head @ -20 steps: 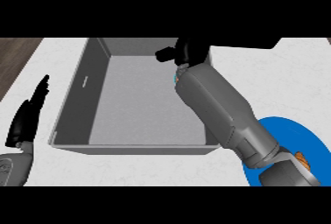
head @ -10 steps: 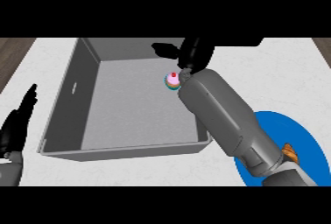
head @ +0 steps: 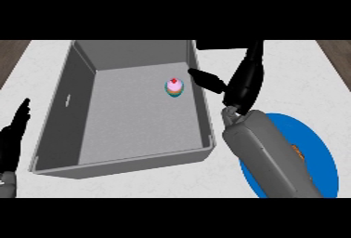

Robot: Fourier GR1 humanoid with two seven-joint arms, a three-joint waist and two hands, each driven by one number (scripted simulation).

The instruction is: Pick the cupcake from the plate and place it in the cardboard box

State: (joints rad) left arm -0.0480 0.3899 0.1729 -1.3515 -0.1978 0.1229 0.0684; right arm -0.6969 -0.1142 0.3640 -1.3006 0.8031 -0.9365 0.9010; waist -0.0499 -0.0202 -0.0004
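A small cupcake (head: 174,87) with pink icing and a red top stands inside the grey cardboard box (head: 68,100), near its far right corner. My right hand (head: 241,83) is over the box's right wall, just right of the cupcake, with straight fingers and thumb spread and nothing in them. The blue plate (head: 319,158) lies on the counter at the lower right, mostly covered by my right forearm. My left hand (head: 12,137) rests open at the left edge, fingers up.
The white counter (head: 295,74) extends around the box. Dark wood floor shows at the top corners. A small orange object (head: 298,150) peeks out on the plate beside my forearm.
The right hand has let go of the cupcake, which now stands in the box, and has drawn back to the right across the box's wall. The left hand stayed at rest.
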